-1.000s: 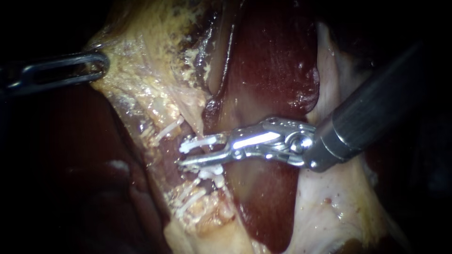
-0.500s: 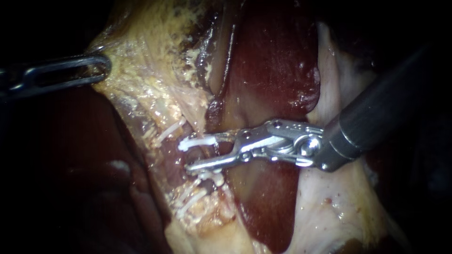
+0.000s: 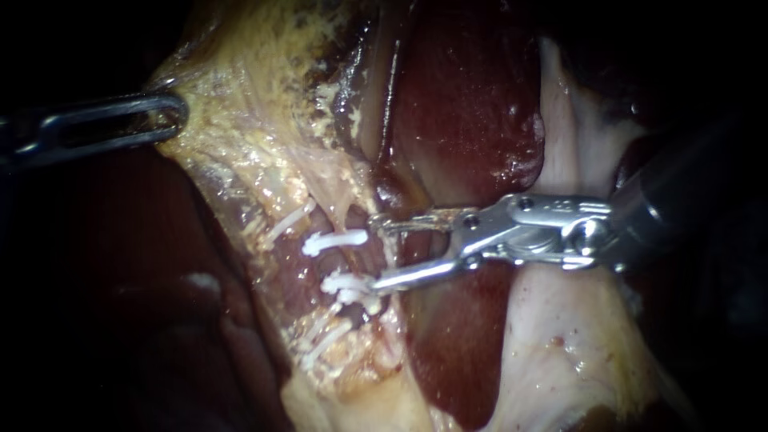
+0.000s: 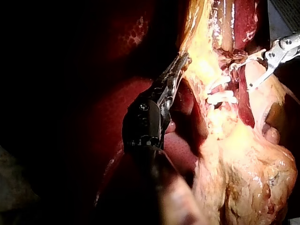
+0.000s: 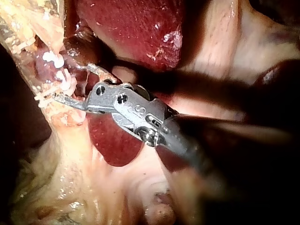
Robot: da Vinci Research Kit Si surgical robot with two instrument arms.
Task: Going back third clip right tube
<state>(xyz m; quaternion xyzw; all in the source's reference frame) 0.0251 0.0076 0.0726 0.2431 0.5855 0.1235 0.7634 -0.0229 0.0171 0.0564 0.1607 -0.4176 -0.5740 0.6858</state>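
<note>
A pale tube runs down the yellow-pink tissue at centre, and several white clips lie across it. The two middle clips sit one above the other. My right instrument comes in from the right with its jaws open and empty. Its lower jaw tip rests beside the lower middle clip. In the right wrist view the same open jaws stand just off the clips. My left instrument is shut on the yellow fatty tissue at the upper left, as the left wrist view also shows.
Dark red liver lies behind and below the right instrument's jaws. Pale membrane spreads at the lower right. More dark liver fills the lower left. In the left wrist view the right instrument shows beyond the clips.
My right instrument has drawn back to the right, off the tube, with its jaws still open. A white clip stays on the tube where the jaws were. The left instrument has held still.
</note>
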